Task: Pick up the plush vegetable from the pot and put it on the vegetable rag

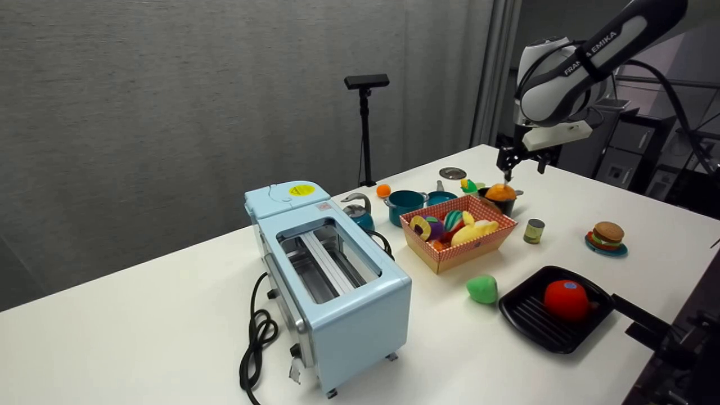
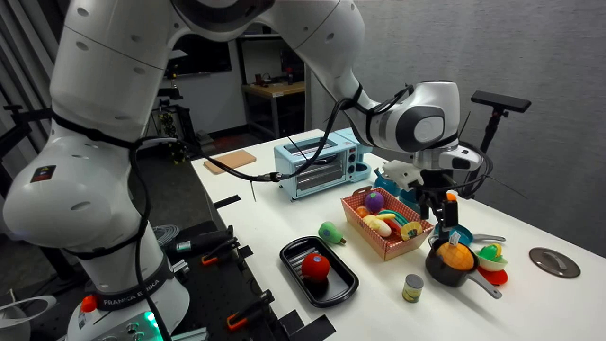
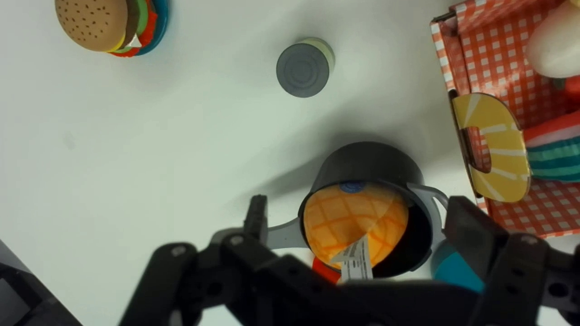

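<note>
The orange plush vegetable point(image 3: 353, 213) with a grid pattern and a white tag sits in the black pot point(image 3: 367, 160). It also shows in both exterior views point(image 1: 500, 193) point(image 2: 457, 256), inside the same pot point(image 1: 504, 208) point(image 2: 445, 277). My gripper point(image 3: 358, 208) is open and empty above the pot, its fingers apart on either side of the plush in the wrist view. It also hangs over the pot in both exterior views point(image 1: 524, 163) point(image 2: 436, 220). The checked basket point(image 1: 472, 252) beside the pot holds several plush vegetables. I see no cloth rag.
A small can point(image 3: 302, 70) and a toy burger point(image 3: 93, 22) stand near the pot. Teal cookware point(image 1: 406, 208) stands behind the basket. A black grill pan point(image 2: 341, 286) holds a red plush; a green plush point(image 2: 331, 232) lies beside it. A blue toaster oven point(image 1: 360, 337) stands farther off.
</note>
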